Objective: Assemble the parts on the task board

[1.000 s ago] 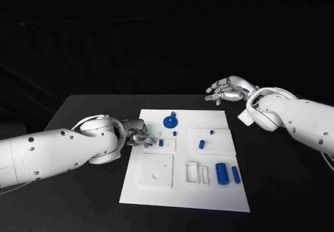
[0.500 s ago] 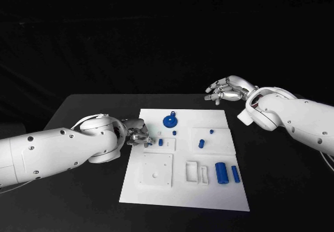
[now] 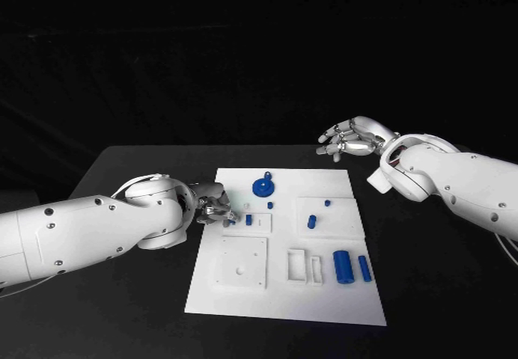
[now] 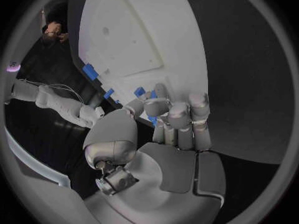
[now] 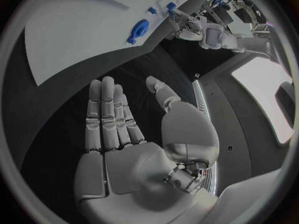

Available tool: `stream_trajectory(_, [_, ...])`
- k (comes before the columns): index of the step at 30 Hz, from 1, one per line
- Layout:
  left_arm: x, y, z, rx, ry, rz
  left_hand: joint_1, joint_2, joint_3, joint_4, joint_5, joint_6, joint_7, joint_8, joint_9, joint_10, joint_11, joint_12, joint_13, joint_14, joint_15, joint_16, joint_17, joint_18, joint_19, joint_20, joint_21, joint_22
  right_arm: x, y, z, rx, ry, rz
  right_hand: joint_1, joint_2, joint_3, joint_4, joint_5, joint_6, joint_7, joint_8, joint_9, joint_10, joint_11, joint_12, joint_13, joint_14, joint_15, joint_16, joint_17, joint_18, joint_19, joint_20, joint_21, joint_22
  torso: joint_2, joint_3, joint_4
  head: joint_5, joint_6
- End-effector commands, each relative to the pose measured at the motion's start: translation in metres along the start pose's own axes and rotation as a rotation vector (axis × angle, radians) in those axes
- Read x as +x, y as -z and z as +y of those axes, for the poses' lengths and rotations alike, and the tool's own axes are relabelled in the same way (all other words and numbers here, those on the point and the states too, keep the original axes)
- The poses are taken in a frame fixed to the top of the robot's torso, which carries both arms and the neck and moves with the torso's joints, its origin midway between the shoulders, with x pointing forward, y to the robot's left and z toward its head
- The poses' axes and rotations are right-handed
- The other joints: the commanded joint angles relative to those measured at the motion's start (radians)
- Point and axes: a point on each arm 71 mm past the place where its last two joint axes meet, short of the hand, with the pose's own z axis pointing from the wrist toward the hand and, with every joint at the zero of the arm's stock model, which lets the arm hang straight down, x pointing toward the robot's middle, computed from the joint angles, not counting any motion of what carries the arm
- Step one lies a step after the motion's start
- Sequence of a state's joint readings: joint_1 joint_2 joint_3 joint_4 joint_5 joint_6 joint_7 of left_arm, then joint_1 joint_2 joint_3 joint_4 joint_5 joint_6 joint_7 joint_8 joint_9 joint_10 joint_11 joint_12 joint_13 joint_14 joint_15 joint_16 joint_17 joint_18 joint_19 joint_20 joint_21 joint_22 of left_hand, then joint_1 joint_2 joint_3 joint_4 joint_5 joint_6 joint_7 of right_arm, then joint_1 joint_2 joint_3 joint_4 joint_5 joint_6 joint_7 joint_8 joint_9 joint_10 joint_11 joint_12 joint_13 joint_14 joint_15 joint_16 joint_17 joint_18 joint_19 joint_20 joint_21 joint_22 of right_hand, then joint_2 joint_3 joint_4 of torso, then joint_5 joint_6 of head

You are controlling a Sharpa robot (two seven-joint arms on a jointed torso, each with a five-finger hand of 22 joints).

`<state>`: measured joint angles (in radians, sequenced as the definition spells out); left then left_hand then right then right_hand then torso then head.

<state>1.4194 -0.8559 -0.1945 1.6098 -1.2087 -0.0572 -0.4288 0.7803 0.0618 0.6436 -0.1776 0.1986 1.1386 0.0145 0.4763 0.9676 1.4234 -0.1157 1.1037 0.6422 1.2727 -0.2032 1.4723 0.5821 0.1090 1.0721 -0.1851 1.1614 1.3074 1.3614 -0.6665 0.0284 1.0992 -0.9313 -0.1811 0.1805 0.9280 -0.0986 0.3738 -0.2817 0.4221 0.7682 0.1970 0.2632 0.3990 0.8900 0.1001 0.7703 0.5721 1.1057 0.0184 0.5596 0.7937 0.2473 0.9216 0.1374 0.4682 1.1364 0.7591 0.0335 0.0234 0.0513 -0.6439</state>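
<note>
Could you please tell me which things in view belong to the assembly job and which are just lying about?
Belonging to the job:
- task board
- blue disc part
- two blue cylinders
- small blue parts
- left hand, at the board's edge

Just there:
- black table
- right hand, raised off the board

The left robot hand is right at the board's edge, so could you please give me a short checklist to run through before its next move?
1. Left robot hand at the board's left edge by a small blue part: ok.
2. Is it holding that part? Fingers curl around something blue in the left wrist view: cannot tell.
3. Right robot hand off the white board, fingers apart, holding nothing: ok.
4. Two blue cylinders lie flat on the board's right side: ok.
5. Round blue part lies near the far edge: ok.
</note>
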Motion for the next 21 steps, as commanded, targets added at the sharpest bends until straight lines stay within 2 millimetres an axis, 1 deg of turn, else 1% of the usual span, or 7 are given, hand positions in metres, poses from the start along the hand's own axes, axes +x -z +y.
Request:
stream_trajectory(1, [0.0074,-0.0024,-0.0005,-0.007,-0.010,0.050,0.017,0.014,0.007,-0.015,0.004,0.060,-0.055,-0.005,0.000,-0.030,-0.035,0.004,0.001,0.007,-0.040,0.004,-0.001,0.015,0.005,-0.088,0.006,0.011,0.0015,-0.0005,0.0011,-0.011,-0.004,0.012,-0.007,0.000,0.001,0.000,0.006,-0.005,0.012,0.007,-0.002,-0.007,0.002,0.007,-0.002,0.003,0.003,-0.005,0.001,0.014,0.006,0.002,-0.007,0.001,0.000,0.0001,0.0007,0.000,0.001])
stream_trajectory(6, [0.0082,-0.0037,-0.0034,-0.009,-0.006,0.070,0.017,0.013,0.007,-0.017,0.004,0.061,-0.055,-0.006,0.002,-0.030,-0.035,0.004,0.001,0.007,-0.040,0.004,-0.001,0.015,0.004,-0.088,0.006,0.010,0.0019,-0.0008,0.0013,-0.011,-0.005,0.013,-0.007,0.000,0.001,0.000,0.006,-0.005,0.012,0.007,-0.002,-0.007,0.002,0.007,-0.002,0.003,0.003,-0.006,0.001,0.014,0.006,0.002,-0.007,0.001,-0.001,0.0007,-0.0003,0.000,0.000])
stream_trajectory(12, [0.0091,-0.0041,-0.0043,-0.010,-0.001,0.094,0.020,0.014,0.009,-0.024,0.009,0.063,-0.056,-0.009,0.007,-0.031,-0.036,0.007,0.003,0.007,-0.040,0.005,-0.002,0.015,0.003,-0.088,0.007,0.010,0.0020,-0.0010,0.0013,-0.011,-0.005,0.013,-0.007,0.000,0.001,-0.001,0.006,-0.005,0.012,0.007,-0.002,-0.007,0.002,0.007,-0.002,0.003,0.003,-0.006,0.002,0.014,0.006,0.002,-0.007,0.001,0.000,-0.0014,0.0005,0.000,0.000])
stream_trajectory(21, [0.0073,-0.0040,-0.0040,-0.015,0.002,0.114,0.026,0.012,0.010,-0.037,0.012,0.066,-0.056,-0.015,0.013,-0.033,-0.036,0.010,0.004,0.006,-0.040,0.006,-0.002,0.015,0.002,-0.088,0.008,0.010,0.0021,-0.0012,0.0012,-0.011,-0.005,0.014,-0.007,0.000,0.001,-0.001,0.006,-0.005,0.012,0.007,-0.002,-0.007,0.002,0.008,-0.003,0.003,0.003,-0.006,0.002,0.014,0.007,0.002,-0.007,0.002,0.000,-0.0012,0.0010,0.000,-0.001])
